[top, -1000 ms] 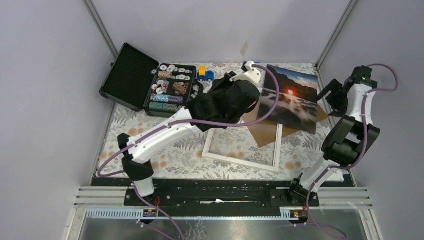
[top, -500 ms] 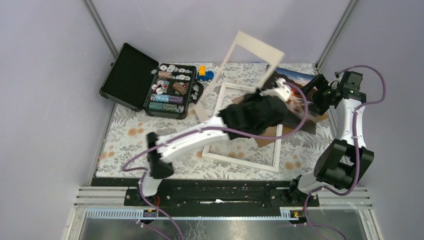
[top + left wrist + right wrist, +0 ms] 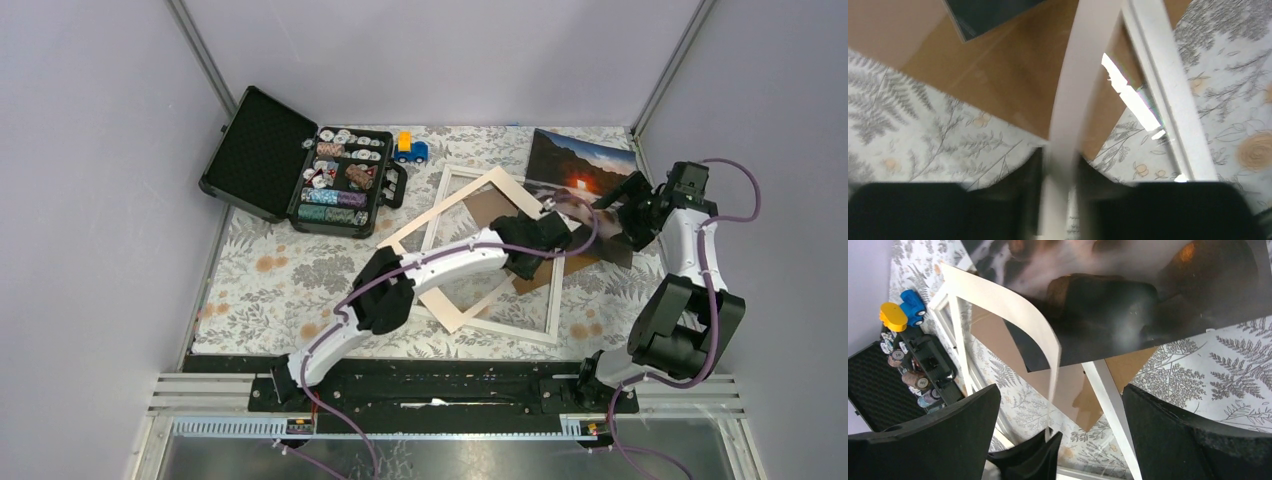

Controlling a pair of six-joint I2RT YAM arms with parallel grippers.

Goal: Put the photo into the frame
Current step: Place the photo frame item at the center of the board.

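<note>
The photo [image 3: 575, 170], a sunset print, lies at the back right, partly over a brown backing board [image 3: 535, 275]. The white frame [image 3: 557, 300] lies flat mid-table. My left gripper [image 3: 548, 222] is letting go of a cream mat board [image 3: 440, 208], which slants across the frame. The left wrist view shows that gripper [image 3: 1060, 165] opening around the mat strip [image 3: 1083, 75] beside the frame moulding [image 3: 1168, 100]. My right gripper [image 3: 620, 205] is open and empty just above the photo's near right part. In the right wrist view, that gripper [image 3: 1060, 390] hangs over the photo [image 3: 1128, 300], mat [image 3: 1033, 325] and frame [image 3: 1108, 395].
An open black case of poker chips [image 3: 300, 170] sits at the back left, with a blue and yellow toy car [image 3: 410, 150] beside it. Both also show in the right wrist view: the case [image 3: 878, 385] and the car [image 3: 903, 310]. Grey walls close in on three sides.
My left arm has swung the mat board down from high in the air to low across the frame. My right gripper has moved left over the photo.
</note>
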